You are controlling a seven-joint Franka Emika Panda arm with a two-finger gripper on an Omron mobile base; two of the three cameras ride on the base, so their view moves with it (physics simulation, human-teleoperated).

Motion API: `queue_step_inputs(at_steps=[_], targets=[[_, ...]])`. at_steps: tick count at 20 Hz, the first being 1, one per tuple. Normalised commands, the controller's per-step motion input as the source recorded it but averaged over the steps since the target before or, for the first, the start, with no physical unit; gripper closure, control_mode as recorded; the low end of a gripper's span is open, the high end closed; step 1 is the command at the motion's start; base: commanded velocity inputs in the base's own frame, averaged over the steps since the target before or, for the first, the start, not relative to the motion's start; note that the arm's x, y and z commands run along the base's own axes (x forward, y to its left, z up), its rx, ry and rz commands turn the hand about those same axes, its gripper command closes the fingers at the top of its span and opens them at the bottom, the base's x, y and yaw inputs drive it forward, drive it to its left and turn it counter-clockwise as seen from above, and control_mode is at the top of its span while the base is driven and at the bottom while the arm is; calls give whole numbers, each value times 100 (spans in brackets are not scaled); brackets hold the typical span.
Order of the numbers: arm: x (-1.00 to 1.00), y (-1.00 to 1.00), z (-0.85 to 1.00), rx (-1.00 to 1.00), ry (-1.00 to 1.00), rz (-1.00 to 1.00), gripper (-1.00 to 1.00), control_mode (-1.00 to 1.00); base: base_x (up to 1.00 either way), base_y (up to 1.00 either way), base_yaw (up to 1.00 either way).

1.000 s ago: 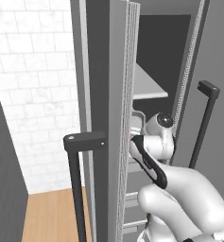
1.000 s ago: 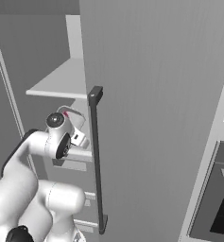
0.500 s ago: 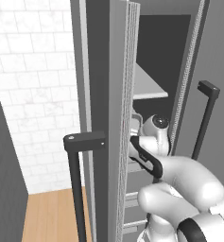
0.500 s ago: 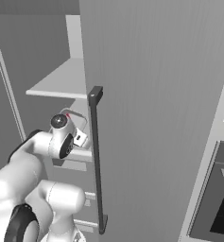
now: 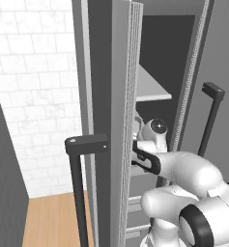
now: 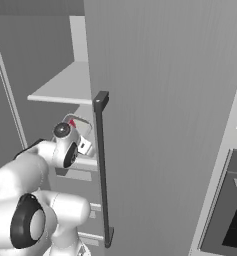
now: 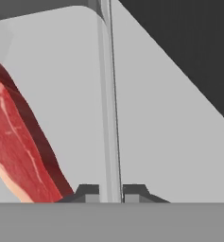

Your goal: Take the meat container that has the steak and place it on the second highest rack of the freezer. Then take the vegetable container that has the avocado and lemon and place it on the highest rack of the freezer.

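Two doors: both leaves of the freezer (image 6: 160, 100) stand ajar, each carrying a long dark vertical bar handle (image 6: 103, 170); the arm reaches into the gap between them.
Freezer interior: a flat white shelf (image 5: 150, 89) shows above the arm in the left base view and again in the right base view, with dark cavity above it and pale drawers lower down.
Arm: the white arm (image 5: 193, 176) bends up from the base and points its wrist into the opening, just under that shelf.
Meat container: a pale tray (image 7: 160, 123) with a thin upright rim wall running up the middle of the hand view; in the right base view its corner peeks out beside the wrist, below the shelf.
Steak (image 7: 19, 146): red slab with pale streaks, lying inside the tray on the left of the rim in the hand view.
Gripper (image 7: 110, 193): fingertips pinched tight on the tray's rim wall, one tip on each side.
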Motion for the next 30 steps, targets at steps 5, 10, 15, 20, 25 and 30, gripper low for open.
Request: queue_step_inputs(at_steps=[5, 10, 15, 20, 25, 30], targets=[[29, 21, -25, 0, -2, -6, 100, -100, 0, 0, 0], [28, 8, -13, 0, -2, -4, 100, -100, 0, 0, 0], [7, 0, -3, 0, -6, -2, 100, -100, 0, 0, 0], [0, 0, 0, 0, 0, 0, 100, -100, 0, 0, 0], [0, 0, 0, 0, 0, 0, -100, -100, 0, 0, 0], [0, 0, 0, 0, 0, 0, -100, -100, 0, 0, 0]])
